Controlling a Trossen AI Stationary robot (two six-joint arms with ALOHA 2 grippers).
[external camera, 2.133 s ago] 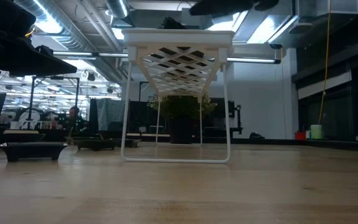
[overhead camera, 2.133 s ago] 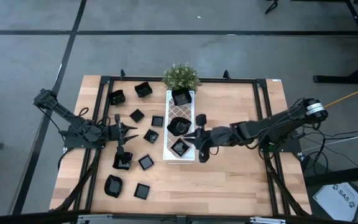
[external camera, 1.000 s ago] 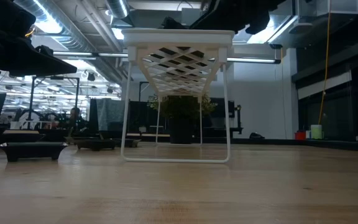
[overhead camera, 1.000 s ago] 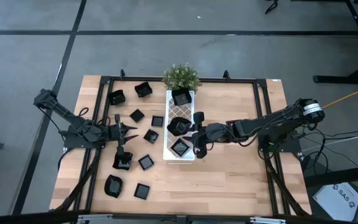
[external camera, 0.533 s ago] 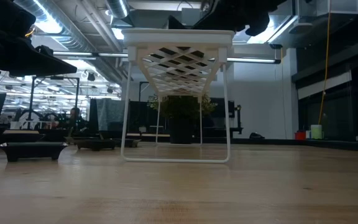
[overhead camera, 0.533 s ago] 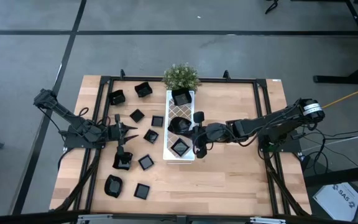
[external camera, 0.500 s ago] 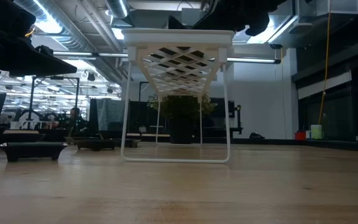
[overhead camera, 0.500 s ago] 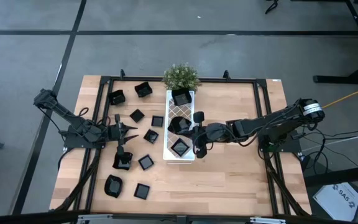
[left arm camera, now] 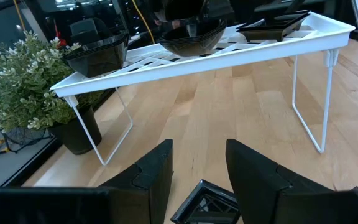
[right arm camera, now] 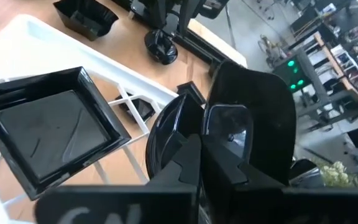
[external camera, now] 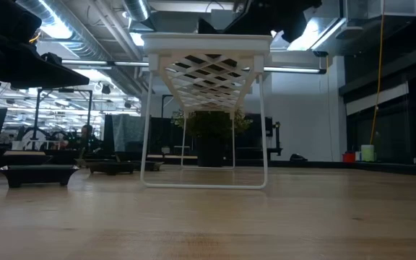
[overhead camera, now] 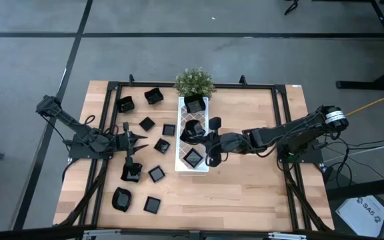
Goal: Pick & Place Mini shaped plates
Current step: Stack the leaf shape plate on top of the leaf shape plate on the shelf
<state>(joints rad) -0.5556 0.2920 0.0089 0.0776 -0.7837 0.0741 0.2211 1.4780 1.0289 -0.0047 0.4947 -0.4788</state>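
Three mini shaped plates sit along the raised white lattice tray (overhead camera: 183, 148): a square one (overhead camera: 193, 158) at its near end, another (overhead camera: 194, 105) at its far end, and a rounded dish (overhead camera: 191, 130) in the middle. My right gripper (overhead camera: 205, 138) reaches in from the table's right and is shut on that rounded dish (right arm camera: 253, 112). Several more black plates (overhead camera: 156, 173) lie on the wood to the tray's left. My left gripper (overhead camera: 131, 141) hovers open among them, holding nothing, with a square plate (left arm camera: 207, 202) just ahead of it. My right gripper pinches the rounded dish's rim (right arm camera: 205, 121) between its two fingers, on the side toward the table's right edge. The fingers (right arm camera: 188, 158) come slanting down from the right. The dish stands tipped up in the hold, its lower part still on the tray.
A small green potted plant (overhead camera: 193, 82) stands at the tray's far end. The tray stands on thin wire legs (external camera: 264, 130) above the wood. Black frame rails (overhead camera: 280, 110) run along the table's edges. Bare wood lies right of and nearer than the tray.
My right gripper has turned a little at the middle dish. That dish lay flat on the tray a second ago and now stands tipped up at the gripper. My left arm has kept still.
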